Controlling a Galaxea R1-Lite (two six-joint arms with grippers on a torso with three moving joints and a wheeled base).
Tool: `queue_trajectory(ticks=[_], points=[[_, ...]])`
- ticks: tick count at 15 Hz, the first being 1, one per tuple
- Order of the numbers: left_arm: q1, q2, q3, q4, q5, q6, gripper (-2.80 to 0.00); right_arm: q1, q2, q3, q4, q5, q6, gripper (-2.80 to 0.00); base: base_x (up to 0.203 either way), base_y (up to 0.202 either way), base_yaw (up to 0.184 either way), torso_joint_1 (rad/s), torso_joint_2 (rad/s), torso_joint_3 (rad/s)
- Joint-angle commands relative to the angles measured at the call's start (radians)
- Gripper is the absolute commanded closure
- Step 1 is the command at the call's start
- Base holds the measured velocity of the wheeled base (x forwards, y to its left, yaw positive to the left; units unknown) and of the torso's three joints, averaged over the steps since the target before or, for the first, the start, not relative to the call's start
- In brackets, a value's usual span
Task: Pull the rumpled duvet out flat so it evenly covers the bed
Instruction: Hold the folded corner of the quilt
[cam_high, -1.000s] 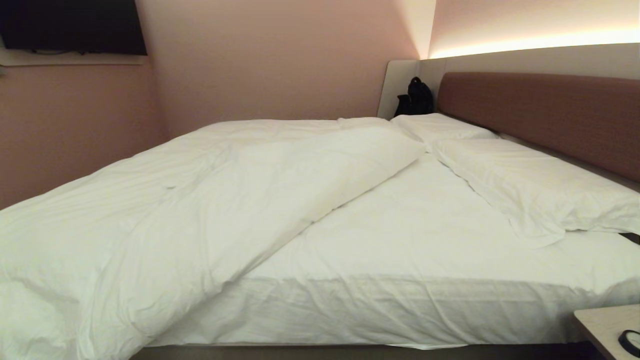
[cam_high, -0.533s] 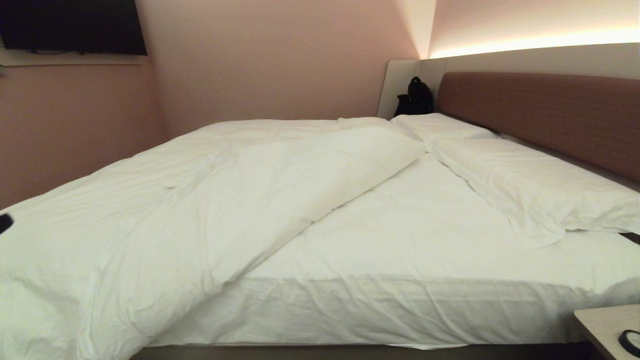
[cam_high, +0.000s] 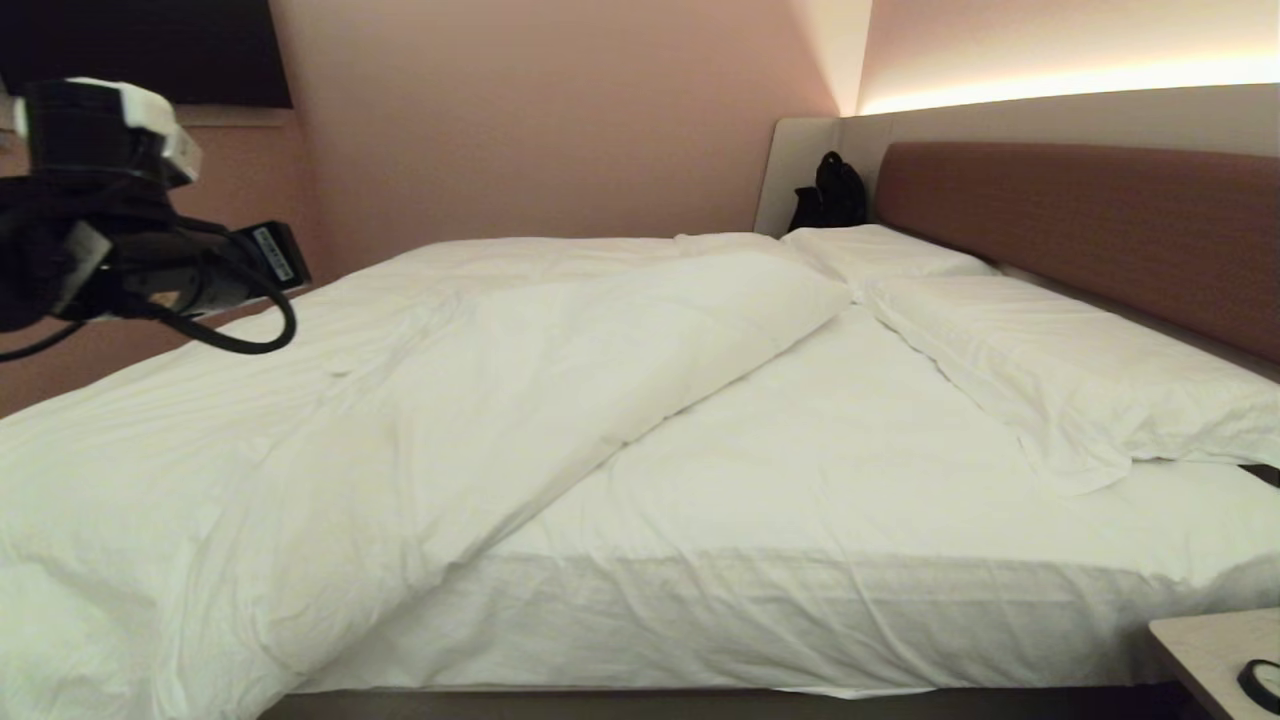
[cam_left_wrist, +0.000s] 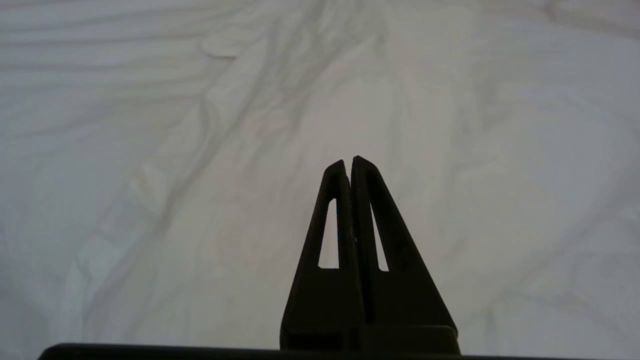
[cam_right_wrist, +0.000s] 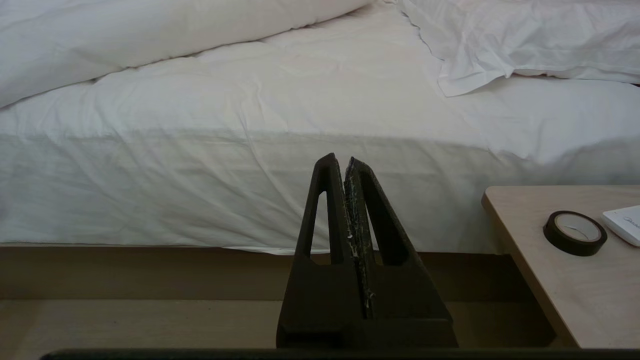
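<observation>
Listing contents, largest first.

Wide low double bed (cam_high: 850, 480), white sheeted mattress on a grey-beige base, reddish-brown padded headboard (cam_high: 1080, 230) along the right: the near-right half of the mattress lies bare.

Large, puffy plain white duvet (cam_high: 400, 400): bunched over the left and far part of the bed, one fold running diagonally from the pillows down to the near-left corner, where it spills over the mattress edge. Judged soft, bulky, light for its size, limp; likely to sag and slide over the sheet and to drag unevenly if taken at one point. Best hold appears to be the thick folded edge along the diagonal, or the corner tip near the pillows, pinching a full roll of cloth and not just the cover.

Two flat white pillows (cam_high: 1060, 370), end to end beside the headboard, the near one touching the duvet's tip.

Pale wooden bedside table (cam_right_wrist: 545, 280), at the near right, carrying a roll of black tape (cam_right_wrist: 575, 233).

Black bag (cam_high: 830, 195), in the far corner.

Left gripper (cam_left_wrist: 348, 162): raised above the duvet's left part, apart from it, fingers pressed together, empty.

Right gripper (cam_right_wrist: 340, 160): low before the bed's side, fingers together, empty.
</observation>
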Motion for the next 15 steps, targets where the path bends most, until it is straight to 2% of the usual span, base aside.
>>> queue_trajectory(ticks=[1,6,9,15], points=[[0.013,0.294,-0.195,0.004,0.045,0.027,0.0,0.0,0.0,0.0,0.0,0.001,0.0,0.0,0.0,0.0,0.0,0.0,0.0,0.0],[0.077,0.517,-0.464,0.046,0.105,0.091,0.0,0.0,0.0,0.0,0.0,0.001,0.0,0.0,0.0,0.0,0.0,0.0,0.0,0.0],[0.112,0.573,-0.477,0.03,0.111,0.146,0.0,0.0,0.0,0.0,0.0,0.001,-0.001,0.0,0.0,0.0,0.0,0.0,0.0,0.0],[0.163,0.662,-0.475,-0.011,0.108,0.157,0.0,0.0,0.0,0.0,0.0,0.001,0.0,0.0,0.0,0.0,0.0,0.0,0.0,0.0]])
